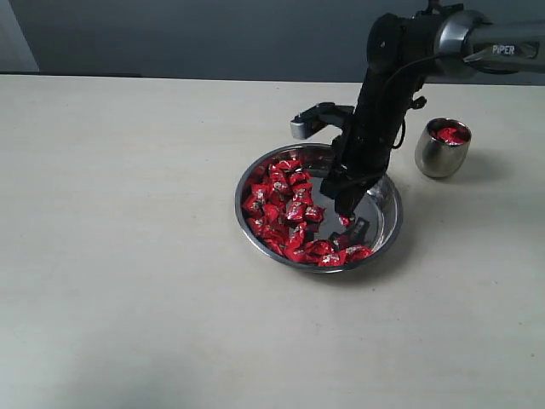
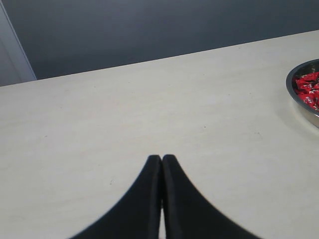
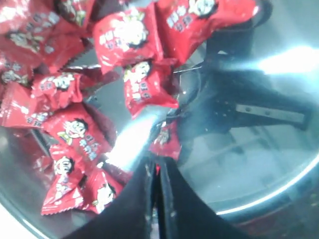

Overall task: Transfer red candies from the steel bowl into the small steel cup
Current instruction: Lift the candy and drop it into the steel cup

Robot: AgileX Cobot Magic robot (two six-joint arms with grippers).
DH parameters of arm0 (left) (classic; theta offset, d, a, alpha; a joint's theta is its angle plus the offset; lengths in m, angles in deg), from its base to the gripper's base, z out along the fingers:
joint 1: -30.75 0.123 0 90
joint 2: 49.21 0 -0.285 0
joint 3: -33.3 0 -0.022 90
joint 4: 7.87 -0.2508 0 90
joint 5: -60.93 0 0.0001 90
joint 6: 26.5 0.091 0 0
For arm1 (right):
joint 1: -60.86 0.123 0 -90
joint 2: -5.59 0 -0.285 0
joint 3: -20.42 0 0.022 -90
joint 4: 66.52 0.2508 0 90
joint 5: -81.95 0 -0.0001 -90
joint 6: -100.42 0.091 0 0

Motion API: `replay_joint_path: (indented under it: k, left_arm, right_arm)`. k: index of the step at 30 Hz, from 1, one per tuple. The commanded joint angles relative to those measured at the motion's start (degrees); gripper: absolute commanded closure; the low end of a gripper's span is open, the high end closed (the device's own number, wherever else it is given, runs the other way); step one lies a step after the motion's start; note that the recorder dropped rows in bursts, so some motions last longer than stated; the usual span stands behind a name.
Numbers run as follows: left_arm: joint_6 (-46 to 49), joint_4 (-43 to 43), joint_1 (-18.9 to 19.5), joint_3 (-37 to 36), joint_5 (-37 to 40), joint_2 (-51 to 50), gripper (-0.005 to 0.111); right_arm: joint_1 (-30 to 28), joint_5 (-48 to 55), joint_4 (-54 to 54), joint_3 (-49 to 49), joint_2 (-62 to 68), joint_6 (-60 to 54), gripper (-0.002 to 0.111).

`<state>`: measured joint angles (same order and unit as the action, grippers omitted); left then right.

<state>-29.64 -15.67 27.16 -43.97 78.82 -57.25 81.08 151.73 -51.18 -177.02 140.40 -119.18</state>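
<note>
Right end effector (image 3: 156,169) pinching a red candy (image 1: 345,221) in the steel bowl (image 1: 388,206): lift clear before crossing to small steel cup (image 1: 438,158)

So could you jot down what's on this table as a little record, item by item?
Steel bowl: mid-table, red candies mostly on its left half
Small steel cup: right of the bowl, apart from it, red candy inside
Right jaws: shut, tips down in the bowl by a candy; grip unclear
Left jaws: shut, over the table, away from the bowl
</note>
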Motion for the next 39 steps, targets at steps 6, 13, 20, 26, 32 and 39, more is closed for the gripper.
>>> replay_joint_path:
  k: [6, 13, 20, 26, 32, 39]
  left_arm:
    - [-0.3, 0.0, -0.6, 0.1, -0.2, 0.2, 0.106]
    - [-0.3, 0.0, -0.6, 0.1, -0.2, 0.2, 0.106]
    - [-0.3, 0.0, -0.6, 0.1, -0.2, 0.2, 0.106]
    - [-0.3, 0.0, -0.6, 0.1, -0.2, 0.2, 0.106]
    - [-0.3, 0.0, -0.6, 0.1, -0.2, 0.2, 0.106]
    - [-0.3, 0.0, -0.6, 0.1, -0.2, 0.2, 0.106]
  right_arm:
    - [-2.8, -11.8, -9.2, -3.4, -5.8, 12.4, 0.109]
    - [-11.0, -14.3, -7.5, -4.5, -6.2, 15.3, 0.109]
    - [-17.4, -17.2, -5.6, -4.5, -6.2, 16.2, 0.109]
    - [-20.2, -17.1, -5.2, -4.5, -6.2, 17.0, 0.109]
    - [-20.9, -16.8, -4.1, -4.5, -6.2, 17.3, 0.108]
    - [-20.9, -16.4, -3.6, -4.5, -6.0, 17.3, 0.083]
